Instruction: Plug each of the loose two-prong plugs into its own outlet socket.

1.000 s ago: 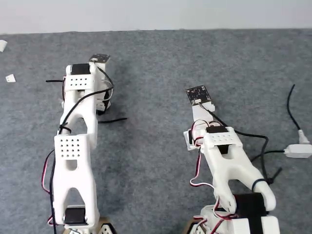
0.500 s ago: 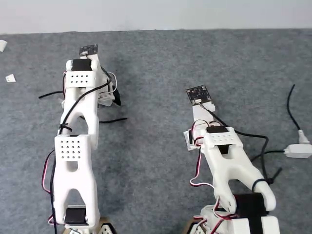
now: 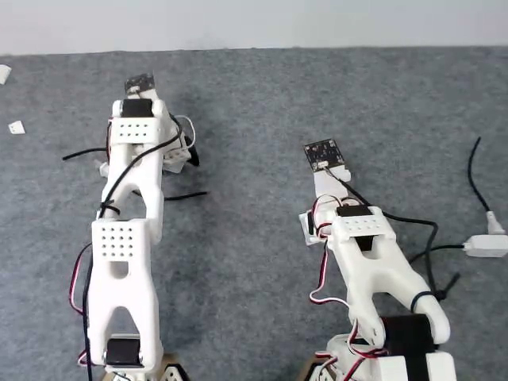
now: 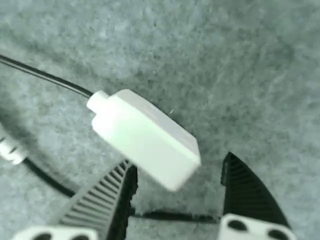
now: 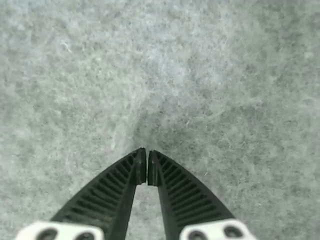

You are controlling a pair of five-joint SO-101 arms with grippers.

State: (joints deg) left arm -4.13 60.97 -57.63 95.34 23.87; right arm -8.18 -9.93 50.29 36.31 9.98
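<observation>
Left jaws apart over grey carpet [image 4: 260, 60]

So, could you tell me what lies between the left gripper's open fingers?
The end of a white block on a black cable, in the left wrist view.

White plastic left arm [image 3: 121, 294] and right arm [image 3: 377, 266], dotted panels [image 3: 121, 242], red-black-white cables [image 3: 76, 279], black ribbed gripper fingers [image 5: 175, 195]

A white block [image 4: 145, 142] on a black cord [image 4: 45, 76], mottled grey carpet [image 4: 240, 60], black ribbed left gripper [image 4: 180, 167].
</observation>
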